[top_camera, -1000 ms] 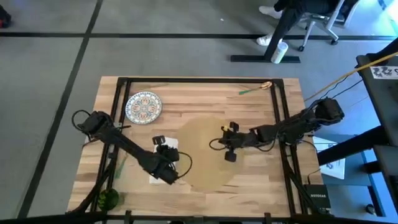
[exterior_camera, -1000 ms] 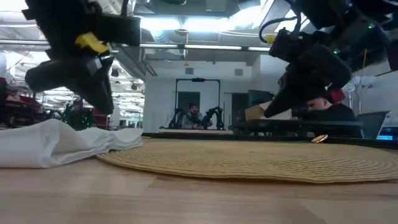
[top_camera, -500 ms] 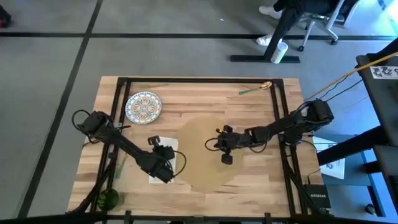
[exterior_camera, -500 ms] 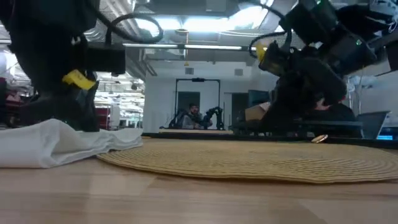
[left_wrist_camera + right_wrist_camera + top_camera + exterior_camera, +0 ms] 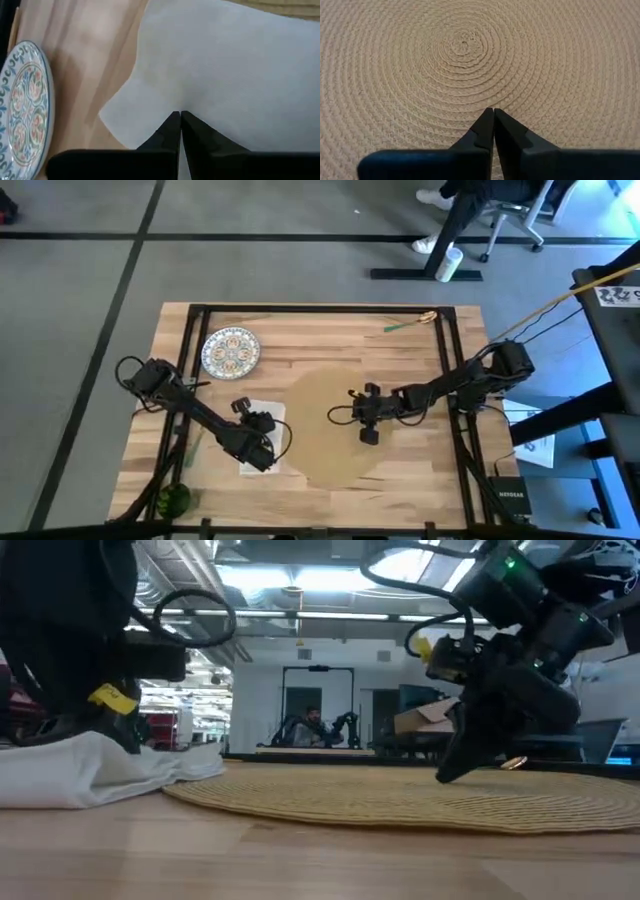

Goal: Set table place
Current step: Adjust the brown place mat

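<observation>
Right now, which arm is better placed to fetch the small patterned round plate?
Left. The left gripper, fingers shut, hovers over the white napkin beside the patterned plate; the right gripper sits over the round tan placemat, farther away.

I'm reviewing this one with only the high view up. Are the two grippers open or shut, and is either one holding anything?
Observer: The left wrist view shows the left gripper shut with its fingertips together, over the white napkin; no cloth shows between them.
Operator: And the right one?
Observer: The right gripper is shut too, empty, pointing at the placemat near the middle of its woven spiral.
Operator: Is it touching the mat?
Observer: In the low view its tip sits right at the mat's surface; I cannot tell whether it touches.
</observation>
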You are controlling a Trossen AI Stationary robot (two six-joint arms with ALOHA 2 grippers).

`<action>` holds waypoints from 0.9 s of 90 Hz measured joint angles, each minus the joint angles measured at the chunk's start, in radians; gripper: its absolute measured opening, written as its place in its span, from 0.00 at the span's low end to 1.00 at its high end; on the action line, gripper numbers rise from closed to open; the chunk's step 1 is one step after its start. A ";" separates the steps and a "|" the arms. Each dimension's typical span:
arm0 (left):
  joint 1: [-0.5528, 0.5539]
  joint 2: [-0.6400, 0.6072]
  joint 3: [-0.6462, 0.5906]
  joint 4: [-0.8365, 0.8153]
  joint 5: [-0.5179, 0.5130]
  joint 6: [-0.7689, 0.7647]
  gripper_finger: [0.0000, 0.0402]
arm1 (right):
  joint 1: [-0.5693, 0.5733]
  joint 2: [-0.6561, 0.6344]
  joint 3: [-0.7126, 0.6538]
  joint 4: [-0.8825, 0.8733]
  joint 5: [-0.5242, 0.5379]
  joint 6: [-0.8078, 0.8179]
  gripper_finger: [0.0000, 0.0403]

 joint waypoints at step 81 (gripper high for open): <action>-0.024 0.000 0.000 -0.090 0.007 -0.060 0.00 | 0.066 -0.001 -0.001 -0.102 0.010 0.059 0.00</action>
